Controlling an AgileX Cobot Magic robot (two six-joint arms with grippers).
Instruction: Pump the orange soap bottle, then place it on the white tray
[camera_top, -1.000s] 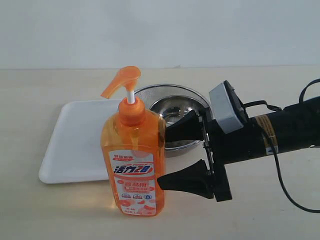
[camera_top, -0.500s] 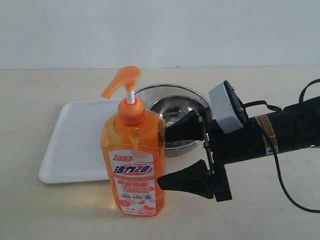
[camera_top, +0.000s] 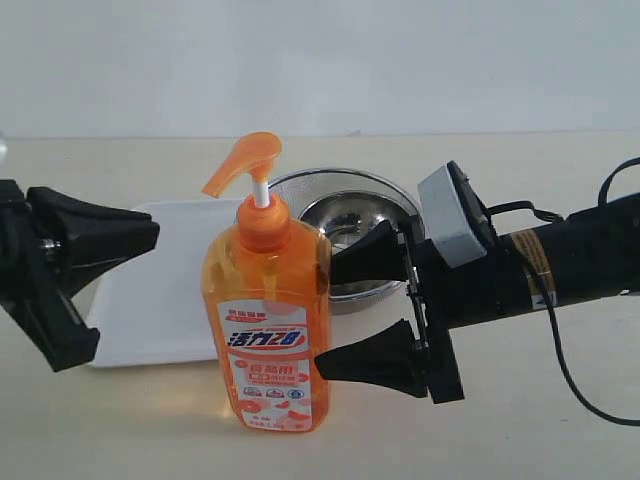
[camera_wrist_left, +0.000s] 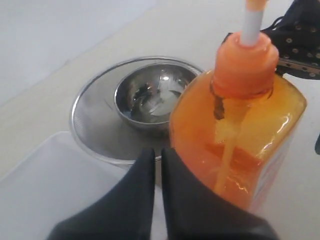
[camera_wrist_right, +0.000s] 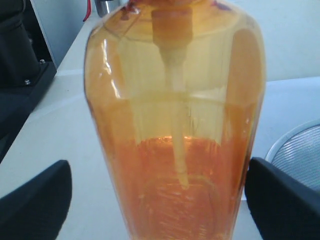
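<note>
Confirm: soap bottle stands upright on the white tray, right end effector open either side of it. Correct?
Not quite. The soap bottle stands upright on the table in front of the white tray, not on it, as the exterior view shows. The right end effector is open either side of it.

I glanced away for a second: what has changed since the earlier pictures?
The left hand has come in from the left, jaws together, pointing toward the orange soap bottle. Nothing was gripped or let go. The bottle, the right hand open around it, the white tray and the steel strainer stayed put.
</note>
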